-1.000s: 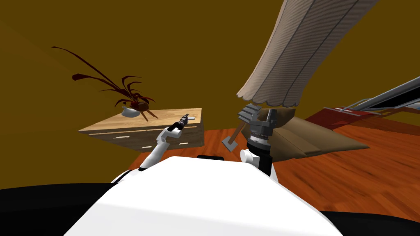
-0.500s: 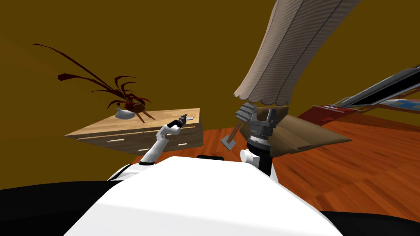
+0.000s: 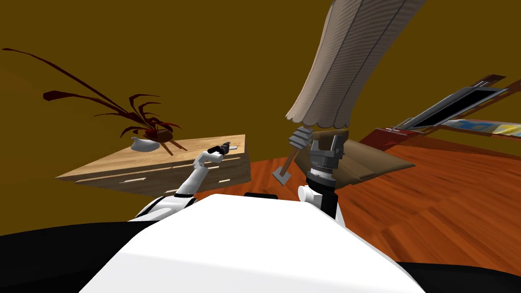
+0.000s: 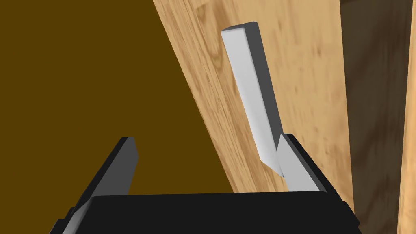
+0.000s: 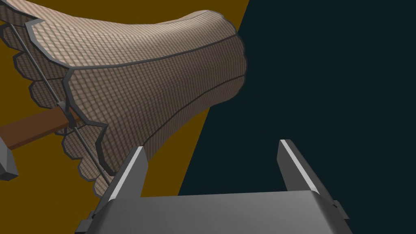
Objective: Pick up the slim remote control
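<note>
Remote control [image 4: 250,93], slim and rigid-looking, lies flat by the dresser [image 4: 317,48] top's edge near its corner; likely light, slick. My left gripper [image 4: 207,140] is spread, one finger beside its near end; I'd pinch the long sides. My right gripper [image 5: 212,145] is spread too.

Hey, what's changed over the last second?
Mostly my own turn: the dresser and plant slid left across the head view as the camera swung. Nothing was gripped. The left gripper stays at the slim remote on the dresser top, open; the right gripper stays raised near the lampshade, open.
</note>
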`<state>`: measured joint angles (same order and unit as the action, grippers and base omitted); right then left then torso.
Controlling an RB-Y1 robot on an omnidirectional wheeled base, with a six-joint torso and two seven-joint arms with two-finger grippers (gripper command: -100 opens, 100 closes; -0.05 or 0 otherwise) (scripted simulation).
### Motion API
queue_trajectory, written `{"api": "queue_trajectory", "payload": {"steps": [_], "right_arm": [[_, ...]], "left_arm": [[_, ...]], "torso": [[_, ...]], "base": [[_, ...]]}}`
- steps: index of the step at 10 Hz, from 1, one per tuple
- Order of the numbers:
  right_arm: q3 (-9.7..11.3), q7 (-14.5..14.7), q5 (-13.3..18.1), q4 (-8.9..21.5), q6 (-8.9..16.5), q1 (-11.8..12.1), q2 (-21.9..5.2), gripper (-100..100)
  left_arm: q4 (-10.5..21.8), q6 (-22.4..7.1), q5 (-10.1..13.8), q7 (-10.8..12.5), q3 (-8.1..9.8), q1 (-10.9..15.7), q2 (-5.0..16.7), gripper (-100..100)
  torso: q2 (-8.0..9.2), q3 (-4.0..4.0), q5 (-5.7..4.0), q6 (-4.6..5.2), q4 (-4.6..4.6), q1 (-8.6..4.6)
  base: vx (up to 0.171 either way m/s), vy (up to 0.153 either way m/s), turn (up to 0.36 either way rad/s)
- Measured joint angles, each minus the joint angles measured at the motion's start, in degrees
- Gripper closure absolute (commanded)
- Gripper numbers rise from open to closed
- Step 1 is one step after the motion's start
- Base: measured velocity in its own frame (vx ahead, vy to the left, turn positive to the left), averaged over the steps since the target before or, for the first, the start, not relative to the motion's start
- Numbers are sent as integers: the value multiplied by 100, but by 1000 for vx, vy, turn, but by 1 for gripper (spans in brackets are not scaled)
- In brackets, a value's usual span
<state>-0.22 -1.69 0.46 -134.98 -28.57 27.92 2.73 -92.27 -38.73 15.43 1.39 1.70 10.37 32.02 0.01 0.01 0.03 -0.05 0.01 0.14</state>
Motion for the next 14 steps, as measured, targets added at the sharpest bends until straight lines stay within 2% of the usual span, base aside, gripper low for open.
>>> {"api": "queue_trajectory", "payload": {"steps": [7, 11, 13, 14], "right_arm": [[0, 0, 0, 0, 0, 1, 0, 0], [-1, 0, 0, 0, 0, 1, 0, 0], [-1, 0, 0, 0, 0, 1, 0, 0], [-1, 0, 0, 0, 0, 1, 0, 0]], "left_arm": [[915, -1044, 129, -44, 158, 775, 202, -100], [1277, -1548, 157, -66, 245, 1065, 267, -100], [1629, -1803, 205, -116, 321, 1337, 331, -100], [1650, -1920, 200, -114, 330, 1359, 334, -100]], "torso": [[-6, -4, 1, -3, -2, 1], [-7, -4, 1, -5, -2, 0], [-10, -6, 2, -5, -3, 2], [-8, -5, 2, -6, -3, 0]], "base": [[2, 9, -58], [10, 15, -72], [12, 15, -25], [28, 20, -91]]}}
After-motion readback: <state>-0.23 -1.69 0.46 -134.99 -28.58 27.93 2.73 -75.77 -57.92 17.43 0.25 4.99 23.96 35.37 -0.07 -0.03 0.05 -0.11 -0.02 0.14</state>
